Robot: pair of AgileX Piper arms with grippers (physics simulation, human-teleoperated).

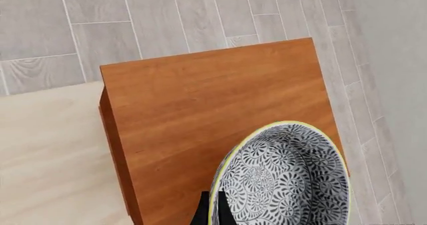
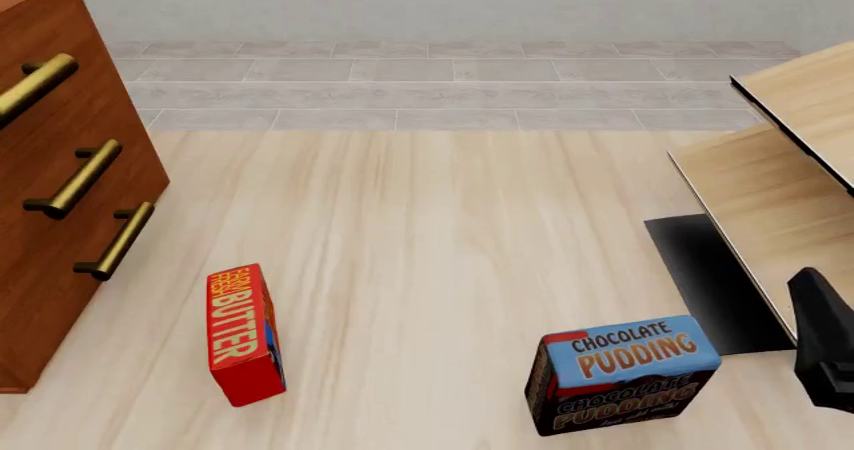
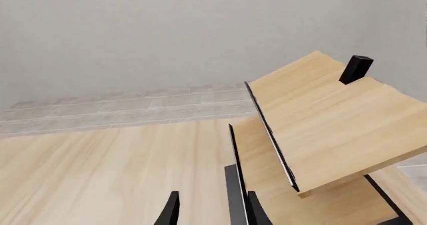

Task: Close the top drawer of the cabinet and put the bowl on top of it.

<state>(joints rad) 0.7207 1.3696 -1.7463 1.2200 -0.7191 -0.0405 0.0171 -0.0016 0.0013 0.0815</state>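
The red box [image 2: 244,336] at the lower left says "BUTTER". The blue and brown box [image 2: 621,372] at the lower right says "CHOCOLATE PUDDING".

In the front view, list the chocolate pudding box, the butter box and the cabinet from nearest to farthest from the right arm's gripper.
From the right gripper:
1. Chocolate pudding box, just left of it.
2. Butter box, left of centre.
3. Cabinet, far left edge.
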